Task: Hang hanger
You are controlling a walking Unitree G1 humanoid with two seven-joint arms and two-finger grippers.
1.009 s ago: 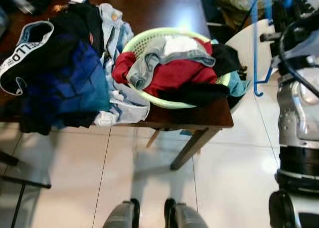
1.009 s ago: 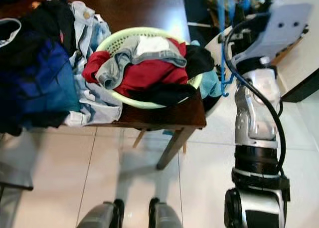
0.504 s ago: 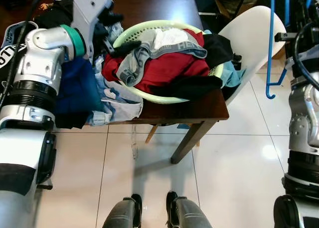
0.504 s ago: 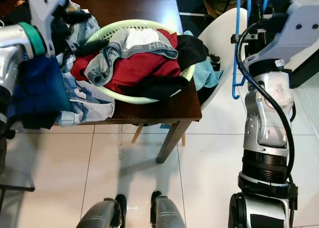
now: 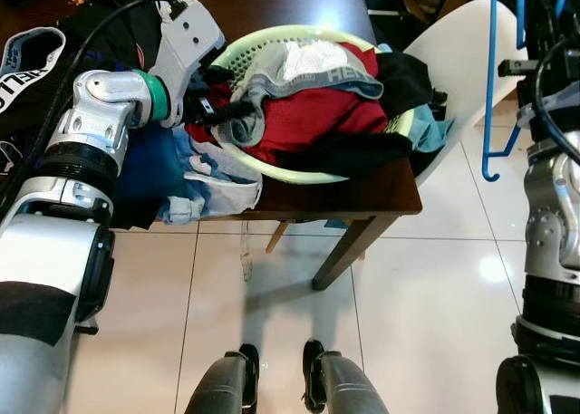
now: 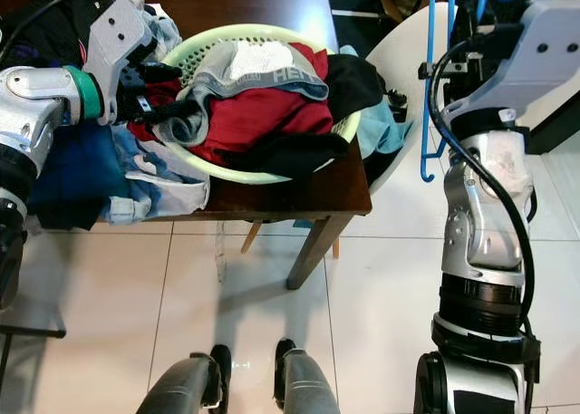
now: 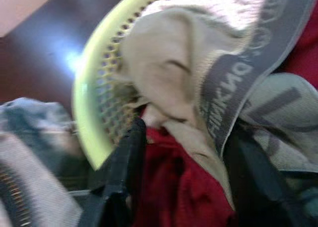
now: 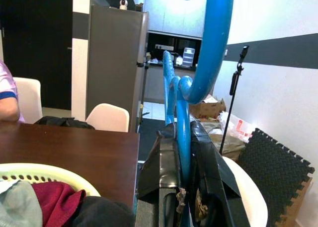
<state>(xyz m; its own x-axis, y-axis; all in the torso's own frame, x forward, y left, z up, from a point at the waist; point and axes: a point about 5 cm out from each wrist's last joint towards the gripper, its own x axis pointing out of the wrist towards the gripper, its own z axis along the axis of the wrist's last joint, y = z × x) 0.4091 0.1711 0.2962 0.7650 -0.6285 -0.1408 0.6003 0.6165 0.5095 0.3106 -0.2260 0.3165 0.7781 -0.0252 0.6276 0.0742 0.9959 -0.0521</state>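
A blue plastic hanger hangs upright to the right of the table, and my right gripper is shut on its stem, with the hook rising above the fingers. My left gripper is open at the left rim of a light green laundry basket. Its two black fingers straddle a grey waistbanded garment and red cloth piled in the basket. The left arm reaches in over the table's left side.
The basket sits on a dark brown table near its front right corner. A heap of dark and blue clothes lies to its left. A white chair stands behind the table's right edge. A person's arm is at the far side.
My left arm came into view and its gripper moved right, into the basket's clothes. The right gripper kept the hanger upright in about the same place. The camera shifted slightly.
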